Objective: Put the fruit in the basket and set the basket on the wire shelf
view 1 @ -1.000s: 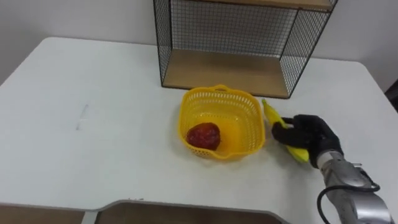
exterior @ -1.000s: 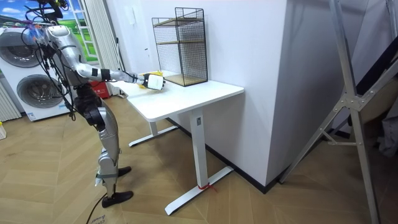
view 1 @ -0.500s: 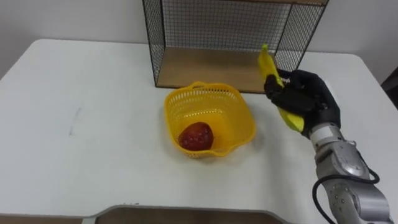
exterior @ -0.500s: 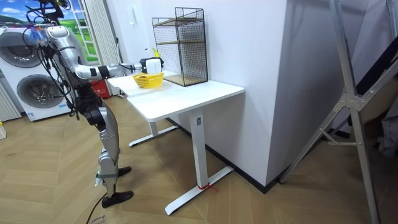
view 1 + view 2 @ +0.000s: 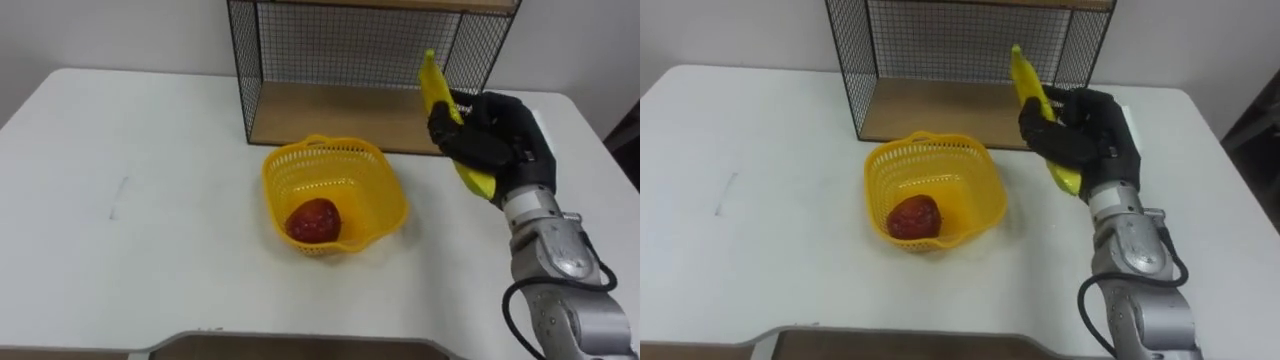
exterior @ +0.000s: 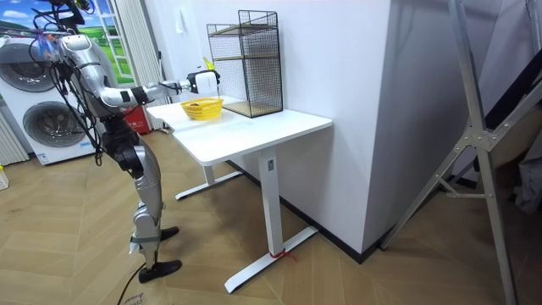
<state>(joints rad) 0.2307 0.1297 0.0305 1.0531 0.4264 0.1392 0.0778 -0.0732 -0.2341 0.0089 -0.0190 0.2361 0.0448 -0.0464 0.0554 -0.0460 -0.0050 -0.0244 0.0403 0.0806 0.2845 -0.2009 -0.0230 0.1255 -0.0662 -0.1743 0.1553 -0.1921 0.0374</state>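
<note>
A yellow plastic basket (image 5: 335, 195) (image 5: 936, 190) stands on the white table (image 5: 150, 200) in front of the wire shelf (image 5: 370, 60). Inside it, at the front left, lies a red fruit (image 5: 313, 220) (image 5: 914, 217). My right hand (image 5: 495, 140) (image 5: 1085, 135) is shut on a yellow banana (image 5: 440, 100) (image 5: 1030, 90), held up in the air to the right of the basket, its tip pointing up against the shelf's front. In the room view the basket (image 6: 201, 108) sits on the table, with the right hand (image 6: 200, 82) raised above it.
The black wire shelf has a wooden floor board (image 5: 340, 112) and stands at the table's back edge. The table's front edge (image 5: 300, 340) runs close below. In the room view the robot stands at the table's long front side, a washing machine (image 6: 42, 119) behind it.
My right hand has lifted the banana off the table to the basket's right and raised it up in front of the wire shelf. The camera shifted a little.
</note>
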